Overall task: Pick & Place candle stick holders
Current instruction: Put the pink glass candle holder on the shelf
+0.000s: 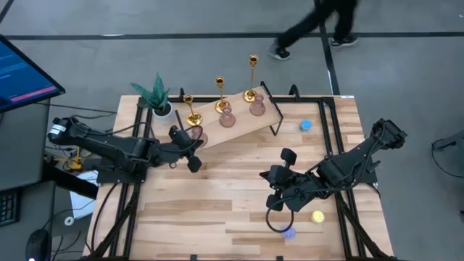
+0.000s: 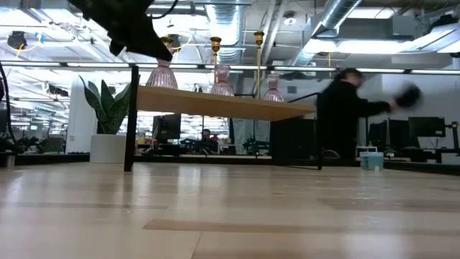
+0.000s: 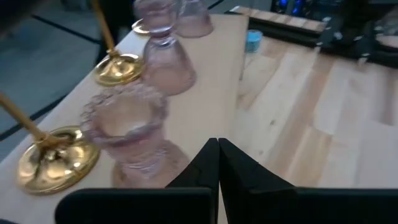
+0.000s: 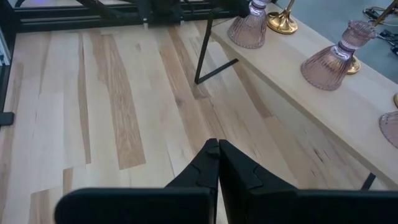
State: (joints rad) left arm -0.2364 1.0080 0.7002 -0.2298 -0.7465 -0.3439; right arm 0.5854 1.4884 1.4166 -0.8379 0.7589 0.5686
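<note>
Hovering with my left fingers point(image 3: 217, 163) pressed together and holding nothing, I hang just beside the near edge of the raised wooden shelf point(image 1: 243, 123), right by the nearest pink holder point(image 3: 132, 138). All six candle stick holders stand on that shelf: three gold candlesticks point(image 1: 220, 94) along its far edge, their round bases close to the drop, and three pink holders on the near side. One gold base point(image 3: 55, 158) sits just beside the nearest pink holder. A potted plant point(image 1: 158, 96) stands at the shelf's left end. My right fingers point(image 4: 217, 163) are also pressed together and empty, high over the open planks of the wooden surface point(image 1: 217, 210), well apart from the shelf. A small blue light point(image 1: 305, 125) and a yellow one point(image 1: 317, 216) lie toward the surface's right side. A person point(image 2: 348, 108) walks past beyond the far edge
</note>
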